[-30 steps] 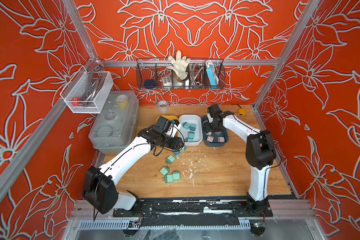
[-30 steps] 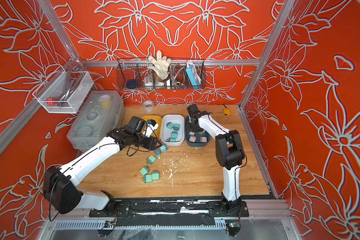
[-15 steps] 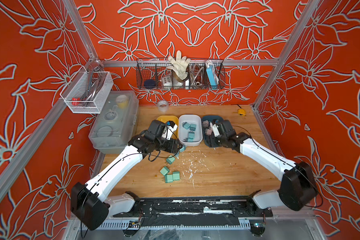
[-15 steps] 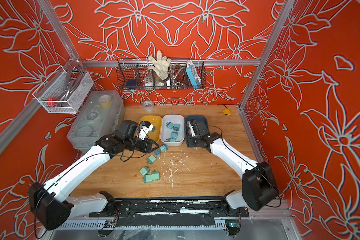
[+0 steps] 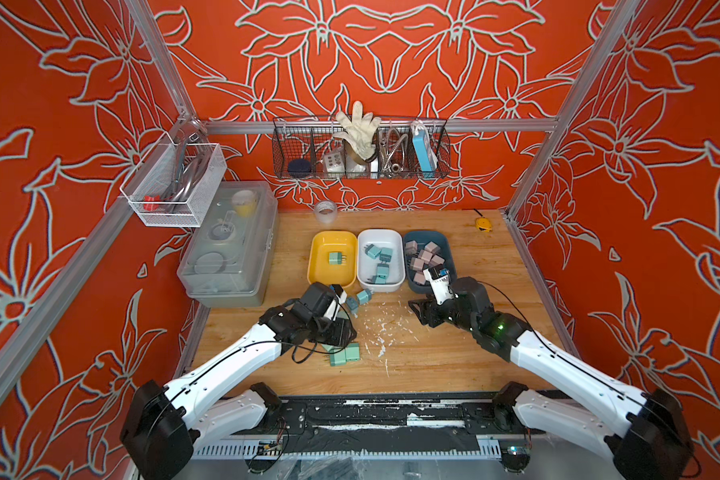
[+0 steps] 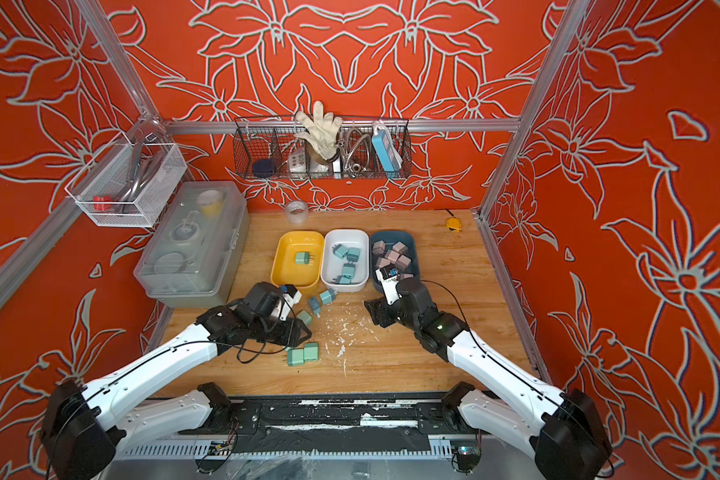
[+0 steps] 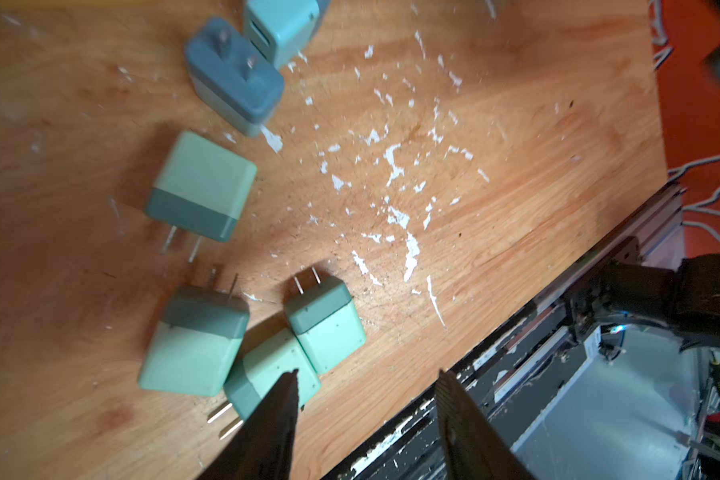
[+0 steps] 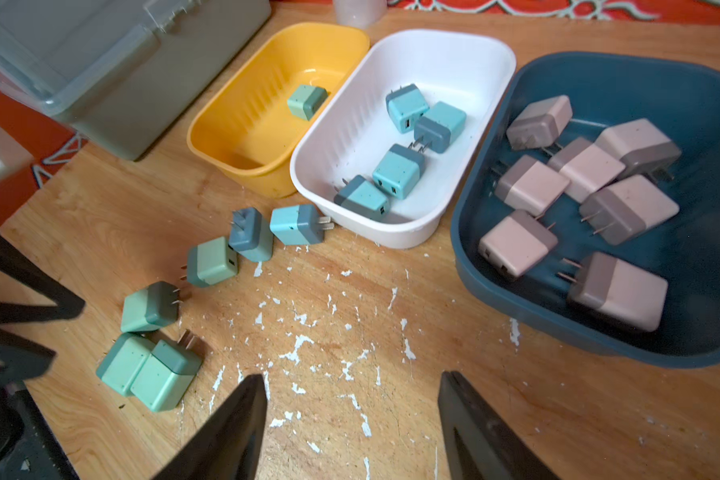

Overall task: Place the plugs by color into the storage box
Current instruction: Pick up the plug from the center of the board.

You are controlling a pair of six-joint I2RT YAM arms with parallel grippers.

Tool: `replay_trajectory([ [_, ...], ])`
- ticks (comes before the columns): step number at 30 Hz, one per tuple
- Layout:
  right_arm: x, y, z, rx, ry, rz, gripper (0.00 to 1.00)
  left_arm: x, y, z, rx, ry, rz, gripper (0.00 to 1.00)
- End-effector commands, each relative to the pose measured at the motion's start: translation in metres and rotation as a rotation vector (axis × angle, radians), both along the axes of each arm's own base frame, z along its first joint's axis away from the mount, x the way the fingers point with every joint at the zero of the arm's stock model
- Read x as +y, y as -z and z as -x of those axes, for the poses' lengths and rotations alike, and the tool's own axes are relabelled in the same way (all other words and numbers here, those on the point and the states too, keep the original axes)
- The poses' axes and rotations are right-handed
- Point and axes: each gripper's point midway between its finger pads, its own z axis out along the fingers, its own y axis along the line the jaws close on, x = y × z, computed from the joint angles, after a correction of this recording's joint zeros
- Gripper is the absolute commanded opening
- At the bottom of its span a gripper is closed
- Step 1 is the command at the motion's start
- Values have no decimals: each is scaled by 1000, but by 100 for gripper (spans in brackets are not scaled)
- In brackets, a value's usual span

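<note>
Three trays stand in a row in both top views: yellow (image 5: 317, 249) with one mint plug (image 5: 334, 258), white (image 5: 395, 243) with several teal plugs (image 8: 400, 172), dark blue (image 5: 446, 243) with several mauve plugs (image 8: 531, 187). Loose on the wood lie two teal plugs (image 5: 364, 296) and several mint plugs (image 7: 200, 187). My left gripper (image 7: 366, 372) hovers open over the mint cluster (image 5: 346, 353), one finger (image 7: 275, 415) covering part of a mint plug (image 7: 267, 370). My right gripper (image 8: 352, 376) hangs open and empty over bare wood in front of the dark blue tray (image 8: 599, 68).
A large translucent lidded box (image 5: 229, 245) sits left of the trays. A small clear cup (image 5: 325, 212) and a yellow tape measure (image 5: 483, 224) lie at the back. Wire baskets (image 5: 360, 149) hang on the walls. White flecks (image 5: 381, 332) spot the table.
My right arm has swung back from above the dark blue tray to the table in front of it. My left gripper has moved from beside the yellow tray toward the front, over the mint plugs.
</note>
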Motion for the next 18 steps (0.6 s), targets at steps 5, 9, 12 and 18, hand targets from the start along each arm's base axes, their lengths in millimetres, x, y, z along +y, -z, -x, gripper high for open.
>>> replay_trajectory([
  [5, -7, 4, 2, -35, 5, 25, 72, -3, 31, 5, 59, 15, -207, 55],
  [9, -9, 10, 3, -40, 10, 22, 73, -9, 43, 9, 67, 41, -260, 56],
  [12, -10, 11, 4, -42, 11, 18, 73, -14, 52, 11, 68, 63, -286, 56],
  [18, -15, 11, 5, -55, 33, 19, 74, -15, 73, 14, 98, 88, -361, 57],
])
